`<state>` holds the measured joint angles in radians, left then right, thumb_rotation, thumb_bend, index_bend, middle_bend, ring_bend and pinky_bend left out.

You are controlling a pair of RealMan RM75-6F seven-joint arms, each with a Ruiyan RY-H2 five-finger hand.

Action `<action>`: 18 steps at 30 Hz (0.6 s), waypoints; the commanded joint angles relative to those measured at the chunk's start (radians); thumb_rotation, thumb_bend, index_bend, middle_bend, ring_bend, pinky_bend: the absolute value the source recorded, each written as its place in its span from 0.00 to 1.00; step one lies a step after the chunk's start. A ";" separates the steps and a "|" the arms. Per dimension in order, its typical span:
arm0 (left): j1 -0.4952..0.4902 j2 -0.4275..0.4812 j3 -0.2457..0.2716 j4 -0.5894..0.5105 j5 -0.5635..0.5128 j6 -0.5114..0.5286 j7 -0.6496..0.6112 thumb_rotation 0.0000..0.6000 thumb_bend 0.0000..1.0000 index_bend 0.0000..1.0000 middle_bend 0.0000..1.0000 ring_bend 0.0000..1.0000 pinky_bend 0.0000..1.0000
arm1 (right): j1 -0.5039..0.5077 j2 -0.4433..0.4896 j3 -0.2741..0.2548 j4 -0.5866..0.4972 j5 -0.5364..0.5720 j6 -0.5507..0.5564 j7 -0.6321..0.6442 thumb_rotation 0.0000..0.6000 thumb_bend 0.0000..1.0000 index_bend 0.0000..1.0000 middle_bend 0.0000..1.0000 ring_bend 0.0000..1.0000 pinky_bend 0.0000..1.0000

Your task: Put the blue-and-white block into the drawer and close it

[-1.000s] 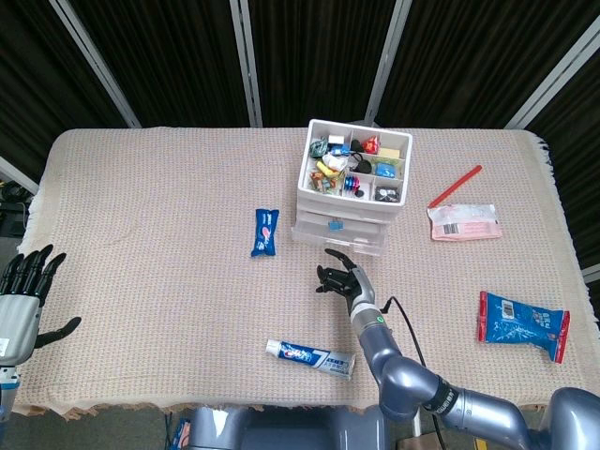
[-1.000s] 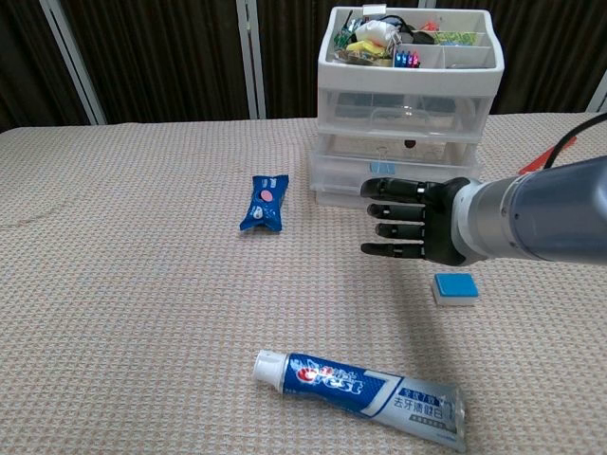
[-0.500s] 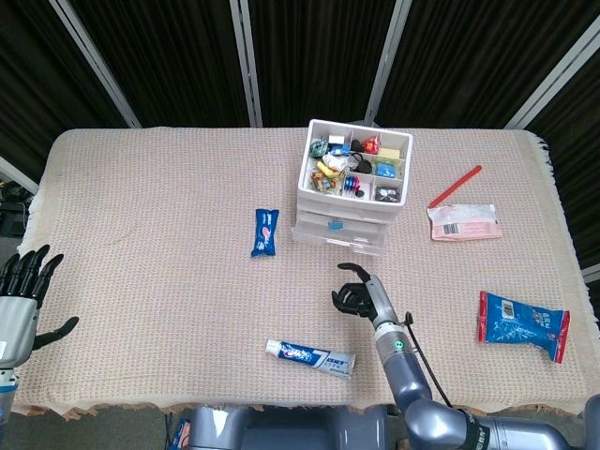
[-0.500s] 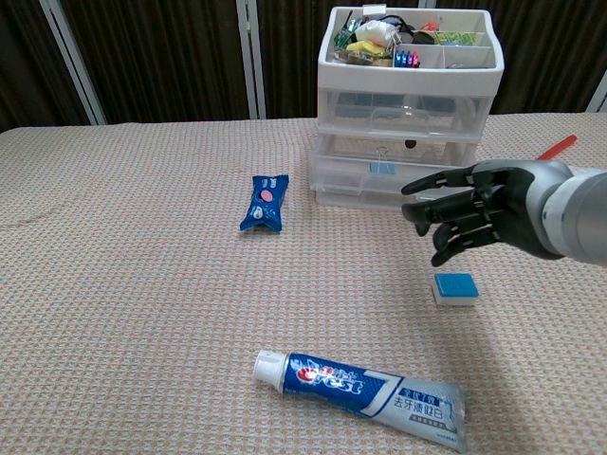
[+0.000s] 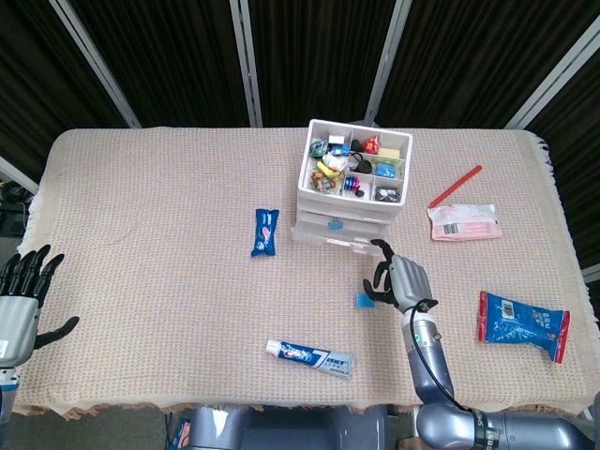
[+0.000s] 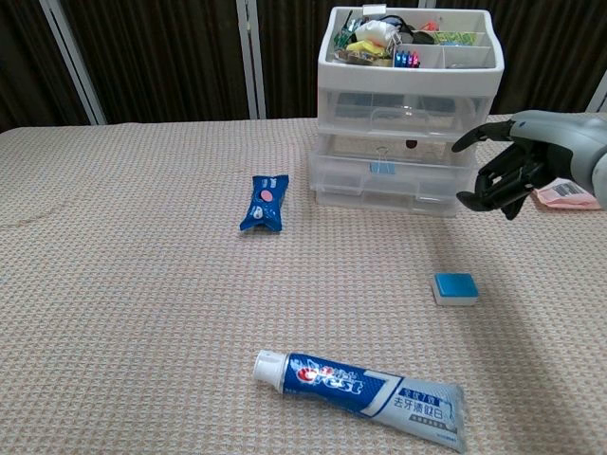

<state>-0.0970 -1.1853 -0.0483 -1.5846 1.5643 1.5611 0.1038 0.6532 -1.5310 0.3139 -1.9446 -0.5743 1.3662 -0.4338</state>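
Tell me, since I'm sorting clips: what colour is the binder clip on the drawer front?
Blue; the binder clip shows best in the chest view.

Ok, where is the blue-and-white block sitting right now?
In the chest view the blue-and-white block lies on the table cloth right of centre, in front of the drawer unit, below the empty right hand.

Left hand [image 5: 21, 300] cut off by head view's left edge; organizer tray contents [image 5: 354, 167] too small to identify; right forearm leaves chest view's right edge.
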 commanded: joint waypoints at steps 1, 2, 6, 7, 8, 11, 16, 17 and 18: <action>0.000 0.001 0.002 -0.003 0.000 -0.003 -0.003 1.00 0.18 0.09 0.00 0.00 0.00 | 0.016 -0.021 0.022 0.041 0.032 -0.011 -0.006 1.00 0.32 0.15 0.65 0.65 0.50; 0.000 0.002 0.002 -0.003 0.000 -0.003 -0.004 1.00 0.18 0.09 0.00 0.00 0.00 | 0.019 -0.024 0.030 0.048 0.045 -0.017 -0.006 1.00 0.32 0.15 0.65 0.65 0.50; 0.000 0.002 0.001 -0.003 -0.002 -0.004 -0.006 1.00 0.18 0.09 0.00 0.00 0.00 | 0.039 -0.040 0.061 0.093 0.087 -0.033 -0.018 1.00 0.32 0.16 0.65 0.65 0.50; -0.001 0.002 0.001 -0.004 -0.003 -0.006 -0.007 1.00 0.18 0.09 0.00 0.00 0.00 | 0.044 -0.045 0.064 0.106 0.088 -0.033 -0.022 1.00 0.32 0.16 0.65 0.65 0.50; -0.001 0.003 0.001 -0.005 -0.003 -0.007 -0.008 1.00 0.18 0.09 0.00 0.00 0.00 | 0.046 -0.048 0.066 0.112 0.090 -0.033 -0.024 1.00 0.32 0.17 0.65 0.66 0.50; -0.002 0.003 0.001 -0.007 -0.003 -0.009 -0.010 1.00 0.18 0.09 0.00 0.00 0.00 | 0.054 -0.061 0.072 0.134 0.099 -0.035 -0.030 1.00 0.32 0.20 0.66 0.66 0.50; -0.002 0.003 0.001 -0.008 -0.003 -0.009 -0.010 1.00 0.18 0.09 0.00 0.00 0.00 | 0.062 -0.081 0.072 0.154 0.108 -0.039 -0.038 1.00 0.32 0.26 0.66 0.66 0.50; -0.002 0.004 0.002 -0.009 -0.004 -0.010 -0.011 1.00 0.18 0.09 0.00 0.00 0.00 | 0.064 -0.088 0.070 0.158 0.108 -0.037 -0.041 1.00 0.32 0.27 0.66 0.66 0.50; -0.002 0.004 0.002 -0.009 -0.004 -0.010 -0.011 1.00 0.18 0.09 0.00 0.00 0.00 | 0.065 -0.093 0.070 0.158 0.109 -0.036 -0.041 1.00 0.32 0.28 0.66 0.66 0.50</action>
<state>-0.0986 -1.1816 -0.0464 -1.5934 1.5604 1.5507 0.0929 0.7165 -1.6191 0.3847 -1.7884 -0.4662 1.3289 -0.4733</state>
